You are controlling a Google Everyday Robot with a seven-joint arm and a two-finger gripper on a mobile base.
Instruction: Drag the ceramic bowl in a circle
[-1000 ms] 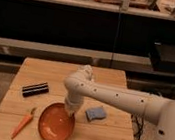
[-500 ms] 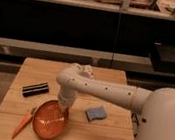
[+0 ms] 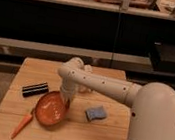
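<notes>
The ceramic bowl is a wide, glossy orange-brown bowl on the wooden table, left of centre, and it looks slightly tilted. My gripper hangs from the white arm and meets the bowl at its upper right rim. The contact point is hidden by the wrist.
An orange carrot lies just left of and in front of the bowl. A black oblong object lies behind the bowl to the left. A blue sponge lies to the right. A dark shelf unit stands behind the table.
The bowl has slid left and a little toward the back of the table, together with the gripper. The arm has swung left with it.
</notes>
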